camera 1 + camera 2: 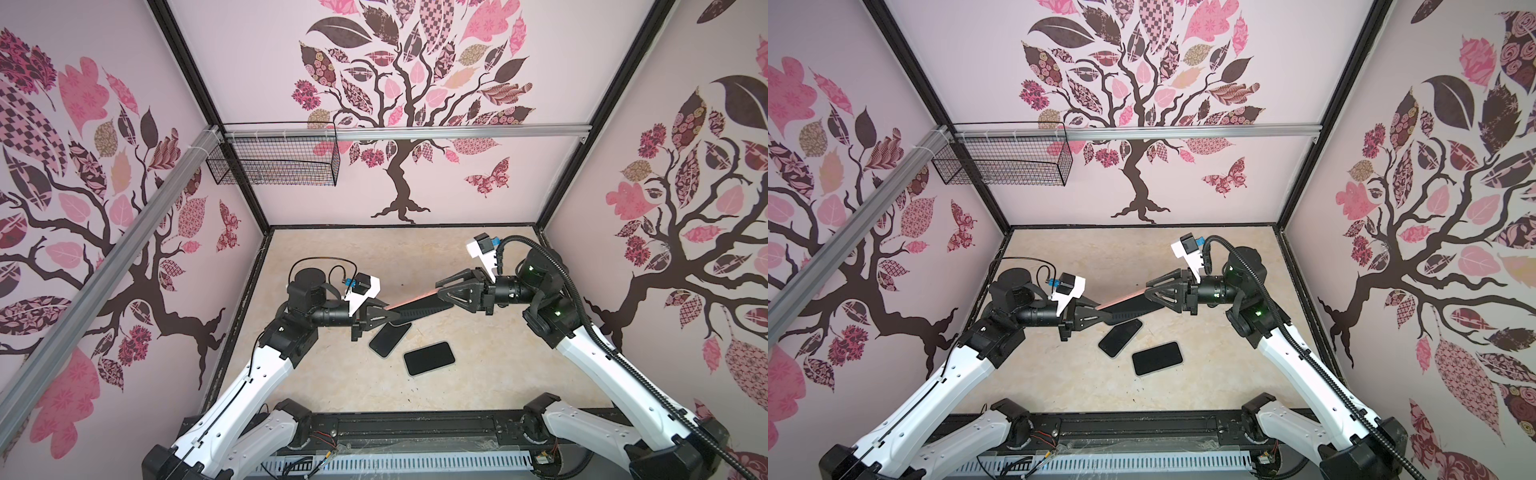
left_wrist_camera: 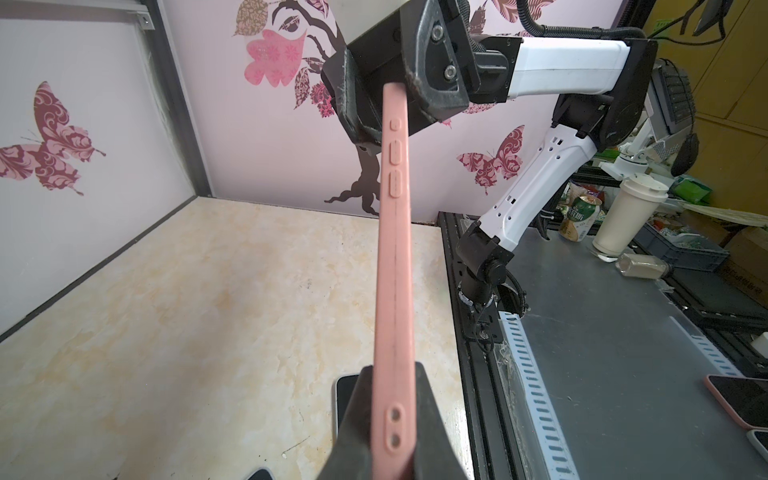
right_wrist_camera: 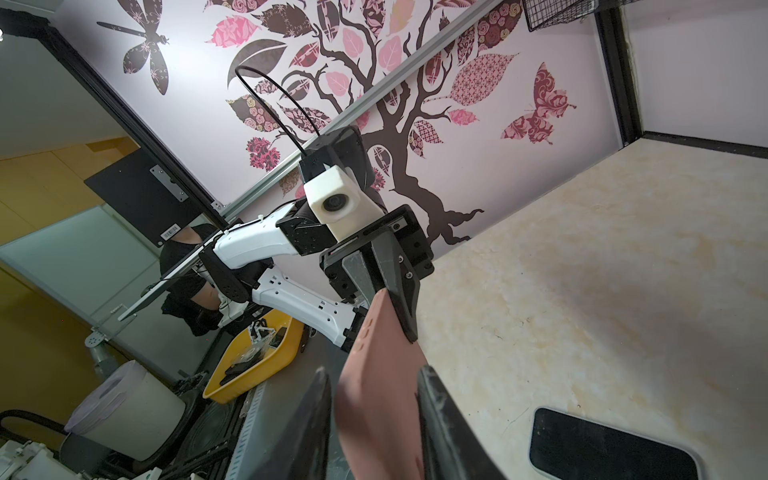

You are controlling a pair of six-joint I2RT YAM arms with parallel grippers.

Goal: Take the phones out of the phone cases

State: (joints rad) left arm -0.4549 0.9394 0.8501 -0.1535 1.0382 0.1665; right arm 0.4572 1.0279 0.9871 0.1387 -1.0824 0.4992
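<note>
A pink phone case (image 1: 411, 300) (image 2: 394, 249) hangs edge-up above the middle of the table, stretched between my two grippers. The dark face of the phone (image 1: 419, 307) shows inside it in both top views. My left gripper (image 1: 388, 311) (image 2: 392, 370) is shut on one end, next to the two small holes. My right gripper (image 1: 438, 289) (image 3: 372, 372) stands open around the other end of the case (image 3: 374, 399). One of its fingers (image 3: 428, 399) lies against the case. A thin gap shows at the other finger.
Two loose dark phones lie flat on the marble table below the held case, one (image 1: 388, 338) under the left gripper and one (image 1: 429, 358) nearer the front. A wire basket (image 1: 274, 162) hangs on the back wall. A black rail (image 1: 415, 428) runs along the front.
</note>
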